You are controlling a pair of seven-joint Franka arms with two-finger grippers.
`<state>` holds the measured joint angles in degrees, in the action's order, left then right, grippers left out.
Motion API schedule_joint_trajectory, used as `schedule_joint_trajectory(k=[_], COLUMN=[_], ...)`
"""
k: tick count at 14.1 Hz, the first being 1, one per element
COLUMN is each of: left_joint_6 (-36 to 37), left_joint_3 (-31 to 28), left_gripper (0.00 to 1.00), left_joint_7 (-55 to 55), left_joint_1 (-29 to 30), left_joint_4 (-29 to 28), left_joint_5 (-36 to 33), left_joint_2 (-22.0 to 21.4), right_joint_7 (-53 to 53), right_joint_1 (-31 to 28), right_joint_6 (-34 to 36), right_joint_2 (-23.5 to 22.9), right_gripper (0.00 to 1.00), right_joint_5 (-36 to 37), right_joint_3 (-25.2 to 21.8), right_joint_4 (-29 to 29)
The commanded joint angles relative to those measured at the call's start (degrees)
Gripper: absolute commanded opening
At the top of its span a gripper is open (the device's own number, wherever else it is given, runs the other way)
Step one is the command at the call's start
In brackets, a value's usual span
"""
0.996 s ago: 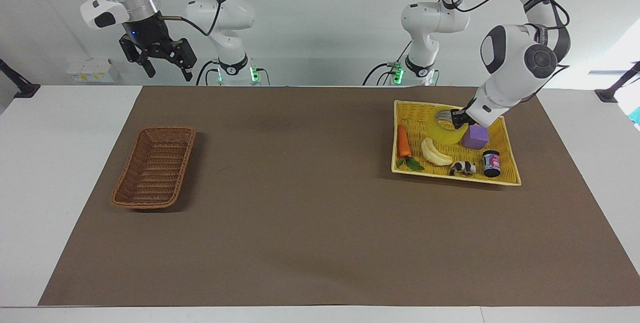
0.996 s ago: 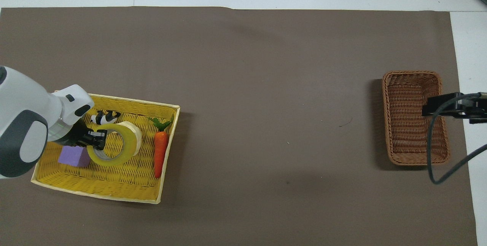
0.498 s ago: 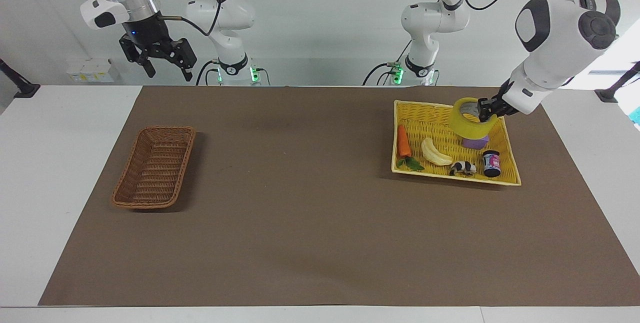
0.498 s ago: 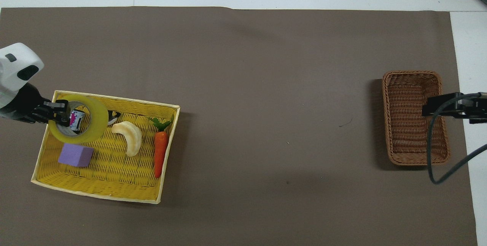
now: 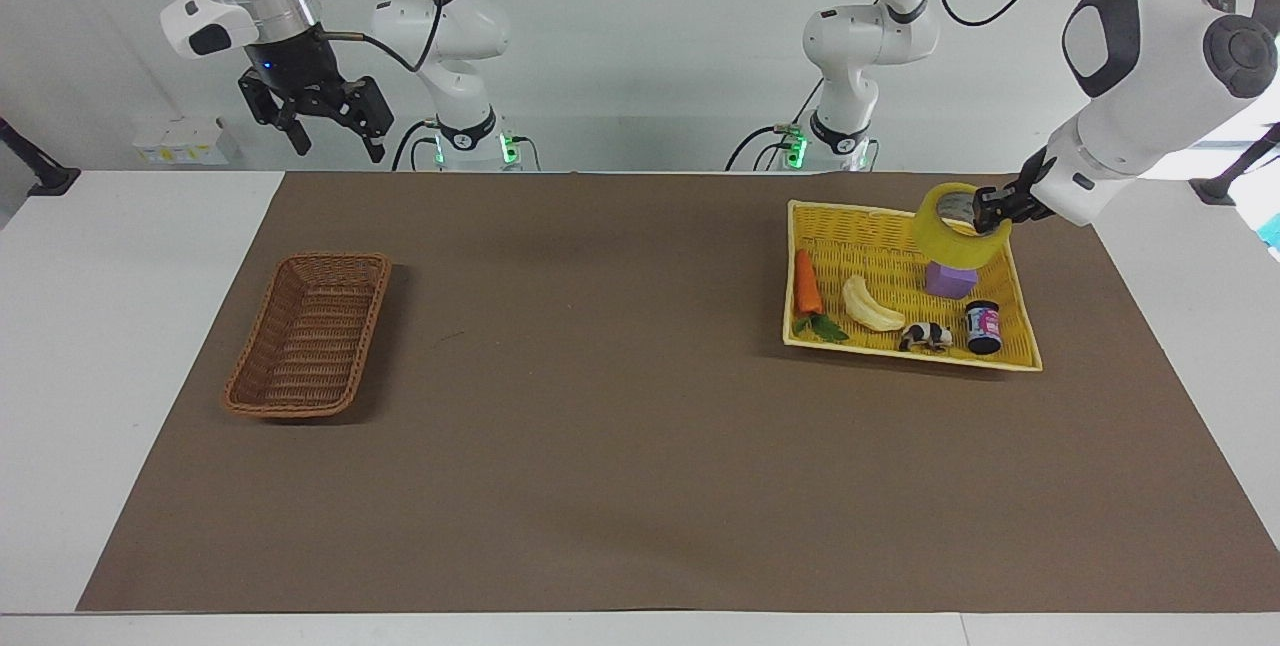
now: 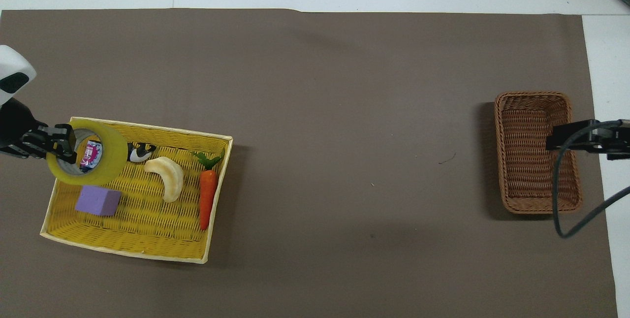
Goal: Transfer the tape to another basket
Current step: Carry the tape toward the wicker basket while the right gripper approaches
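White tabletop (image 5: 120,326) covered across most of its width by a brown mat (image 5: 620,446), mat edges running straight along all four sides. Left gripper (image 5: 985,208) raised over the corner of the yellow basket (image 5: 905,359) toward the left arm's end, fingers clamped on the wall of the tape (image 5: 958,229), one inside the core and one outside. Tape held clear of the basket floor, tilted, core opening facing up and sideways; seen from overhead (image 6: 87,158), overlapping the basket rim and partly covering the small jar (image 5: 983,327). Remaining contents of the yellow basket: purple block (image 5: 950,279) under the tape, peeled banana (image 5: 868,305), carrot (image 5: 806,284) lying along the wall toward the table's middle, small black-and-white toy animal (image 5: 926,336) at the rim farthest from the robots. Wide bare stretch of mat between the yellow basket and the brown basket (image 5: 310,336), with no object on it. Brown basket well apart at the right arm's end, close to the mat's edge there, interior holding nothing. Right gripper (image 5: 330,131) waiting high near the right arm's end of the table, fingers spread apart, holding nothing; in the overhead view (image 6: 585,140), overlapping the brown basket's outer rim.
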<state>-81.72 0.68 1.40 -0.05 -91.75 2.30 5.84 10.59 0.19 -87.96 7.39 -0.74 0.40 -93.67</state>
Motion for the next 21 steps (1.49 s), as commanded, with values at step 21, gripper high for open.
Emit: schedule_joint_trajectory(k=[21], left_joint_6=[-24.0], left_joint_3=[1.5], left_gripper=[0.0], left_joint_7=[43.8], left_joint_1=[-32.8], left_joint_4=[0.9], left_joint_5=[19.2], left_joint_2=[3.2], right_joint_7=[-3.0], right_joint_1=[6.3], right_joint_6=[-9.3], right_joint_2=[-3.2], right_gripper=[1.0], right_joint_5=[-16.6], right_joint_3=[1.2], right_joint_4=[-2.7])
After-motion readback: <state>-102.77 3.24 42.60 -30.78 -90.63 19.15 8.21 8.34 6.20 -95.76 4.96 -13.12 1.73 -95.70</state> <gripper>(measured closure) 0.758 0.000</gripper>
